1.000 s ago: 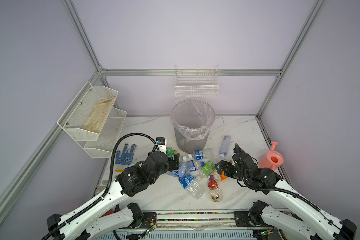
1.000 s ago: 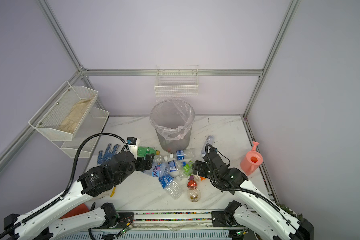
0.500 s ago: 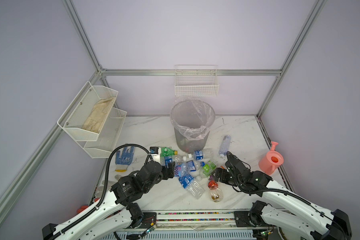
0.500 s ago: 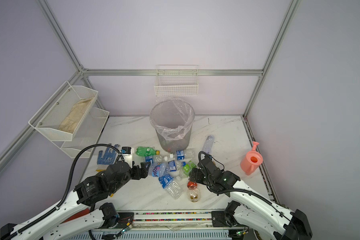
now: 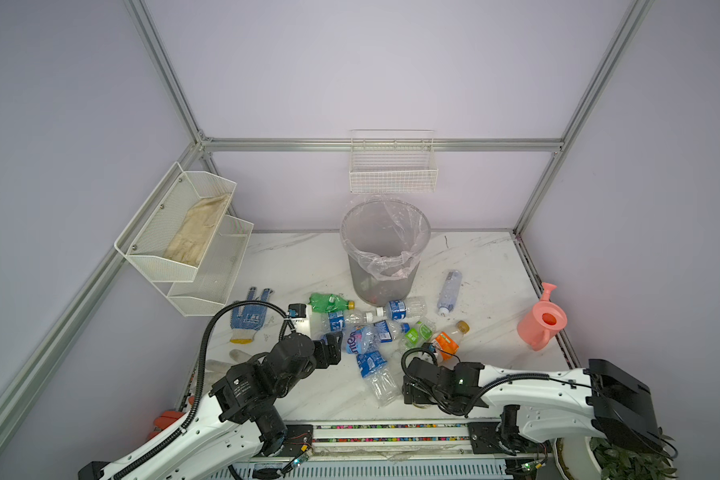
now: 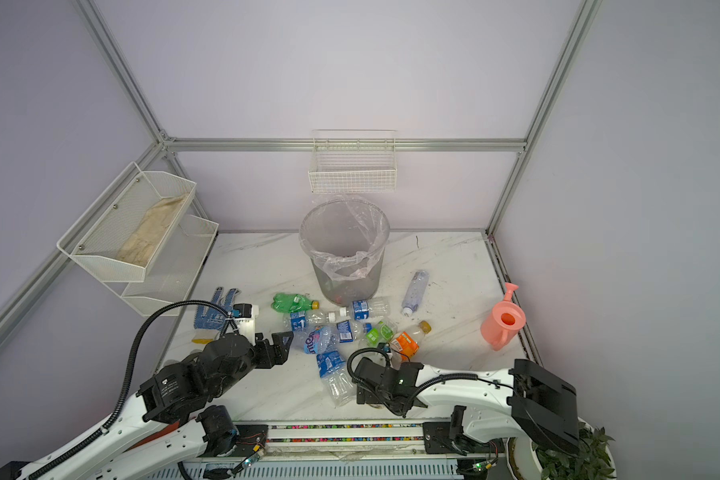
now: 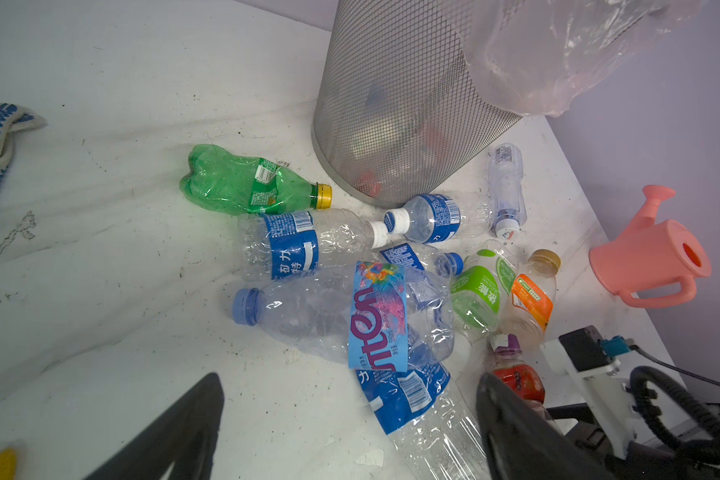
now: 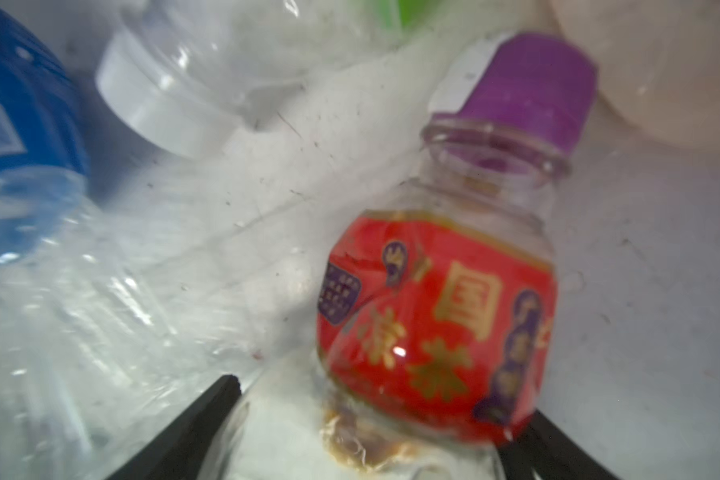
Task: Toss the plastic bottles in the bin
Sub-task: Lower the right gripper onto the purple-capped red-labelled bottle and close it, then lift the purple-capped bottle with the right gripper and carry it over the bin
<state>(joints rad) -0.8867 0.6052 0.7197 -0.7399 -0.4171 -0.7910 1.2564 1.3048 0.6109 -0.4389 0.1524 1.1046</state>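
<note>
top views both show the table (image 5: 308, 257) with the bin (image 5: 381, 286) upright near the back, bag-lined. a pink can (image 5: 543, 322) stands at the right edge and a glove (image 5: 250, 316) lies at the left. bottles (image 5: 360, 338) lie in a heap just in front of the bin, a green bottle (image 5: 329, 302) at its left end; a lone bottle (image 5: 449, 291) lies apart, right of the bin. left claw (image 5: 332, 345) hovers at the heap's left edge, jaws wide apart, holding nothing. in the right wrist view, right claw (image 8: 381, 401) straddles a red-label bottle (image 8: 437, 328) lying on the table; whether it presses i cannot tell
</note>
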